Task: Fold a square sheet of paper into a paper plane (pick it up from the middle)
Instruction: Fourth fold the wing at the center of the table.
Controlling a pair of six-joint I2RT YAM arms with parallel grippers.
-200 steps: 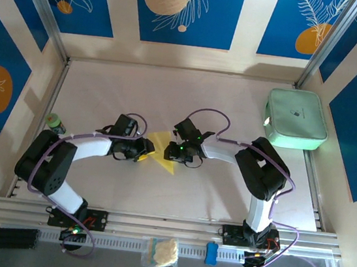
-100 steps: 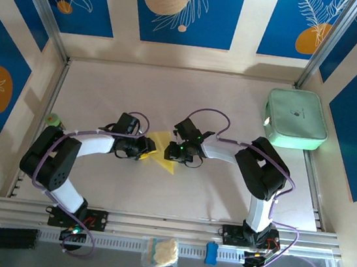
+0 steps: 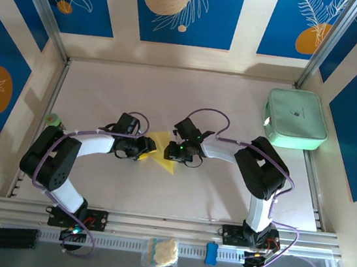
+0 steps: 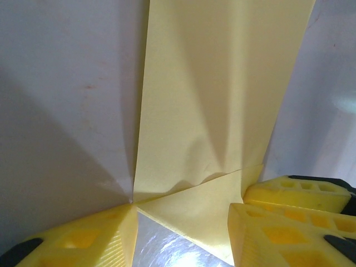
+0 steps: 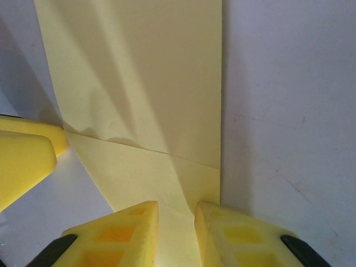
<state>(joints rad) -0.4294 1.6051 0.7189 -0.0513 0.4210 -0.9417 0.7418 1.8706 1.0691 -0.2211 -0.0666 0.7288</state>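
One partly folded yellow paper (image 3: 162, 143) lies on the table (image 3: 234, 108), centre frame. I see the left gripper (image 4: 183, 214) spread loose around a corner; the right gripper (image 5: 177, 208) narrowly straddles an edge, pinching or not I cannot tell.

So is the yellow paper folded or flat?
Folded. The yellow paper has a corner flap turned over along a crease, and from above it looks pointed, not square.

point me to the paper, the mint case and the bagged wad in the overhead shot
paper (image 3: 163, 156): top view, middle of its visible yellow area
case (image 3: 296, 119): top view, centre of its lid
bagged wad (image 3: 164, 251): top view, middle of the cream lump
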